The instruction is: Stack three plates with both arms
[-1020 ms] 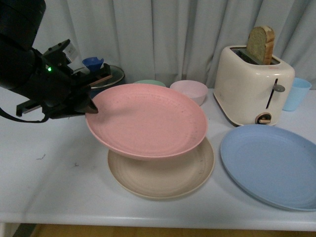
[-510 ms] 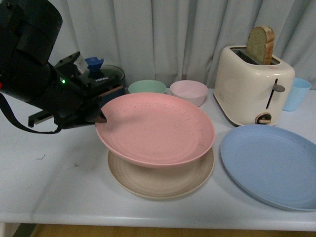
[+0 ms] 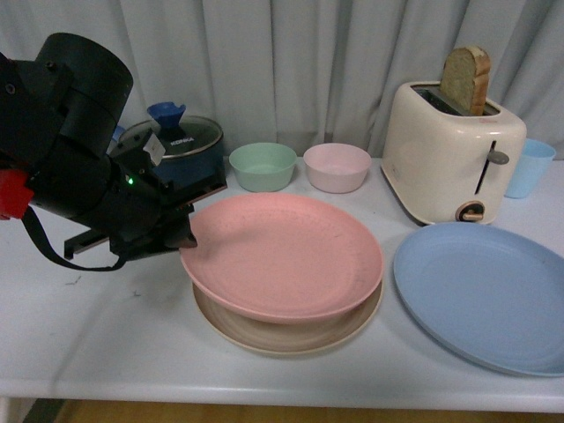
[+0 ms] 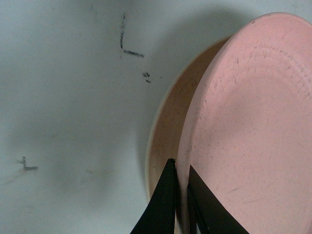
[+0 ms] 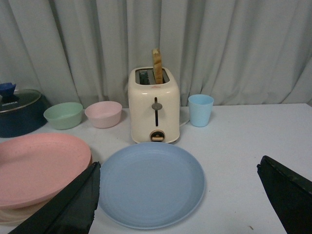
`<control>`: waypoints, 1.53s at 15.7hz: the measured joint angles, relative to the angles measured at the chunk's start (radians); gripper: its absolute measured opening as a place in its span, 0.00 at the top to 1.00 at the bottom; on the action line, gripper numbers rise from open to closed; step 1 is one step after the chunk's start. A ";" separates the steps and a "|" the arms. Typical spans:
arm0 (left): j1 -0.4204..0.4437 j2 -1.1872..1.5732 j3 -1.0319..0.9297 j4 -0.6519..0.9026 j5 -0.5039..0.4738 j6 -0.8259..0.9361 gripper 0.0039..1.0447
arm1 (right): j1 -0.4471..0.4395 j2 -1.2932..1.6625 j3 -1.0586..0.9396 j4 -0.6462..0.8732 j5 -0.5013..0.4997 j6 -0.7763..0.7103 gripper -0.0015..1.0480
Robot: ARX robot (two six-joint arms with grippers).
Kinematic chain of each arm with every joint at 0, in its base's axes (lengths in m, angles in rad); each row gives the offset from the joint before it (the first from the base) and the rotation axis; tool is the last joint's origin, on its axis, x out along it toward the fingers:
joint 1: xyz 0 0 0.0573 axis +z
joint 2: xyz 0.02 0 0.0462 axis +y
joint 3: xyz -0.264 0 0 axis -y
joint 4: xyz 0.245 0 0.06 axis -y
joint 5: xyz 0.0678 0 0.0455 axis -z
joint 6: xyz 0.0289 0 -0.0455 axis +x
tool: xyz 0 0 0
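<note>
where your left gripper (image 3: 183, 238) meets the pink plate (image 3: 282, 256), its two fingers (image 4: 163, 204) are clamped on that plate's left rim, one above and one below. pink plate sits directly over the beige plate (image 3: 295, 333), tilted a little, with the gripped side raised; the left wrist view shows a gap there. whether the other side touches the beige one, you cannot tell. the beige plate lies flat on the white table (image 3: 97, 326). the blue plate (image 3: 485, 295) lies alone to the right, just beside the stack, in front of the toaster (image 3: 454, 159) with its bread slice (image 3: 465, 79). your right gripper (image 5: 178, 168) hangs spread wide, nothing between its fingers. green bowl (image 3: 263, 166) and pink bowl (image 3: 337, 166) stand behind the stack.
</note>
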 joint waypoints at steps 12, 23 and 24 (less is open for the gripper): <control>0.032 -0.227 -0.564 1.085 -0.330 0.398 0.42 | 0.000 0.000 0.000 0.000 0.000 0.000 0.06; 0.135 -0.757 -1.004 1.160 -0.241 0.456 0.99 | 0.000 0.000 0.000 0.000 0.000 0.000 0.06; 0.174 -0.797 -1.032 1.134 -0.185 0.457 0.99 | 0.000 0.000 0.000 0.000 0.000 0.000 0.06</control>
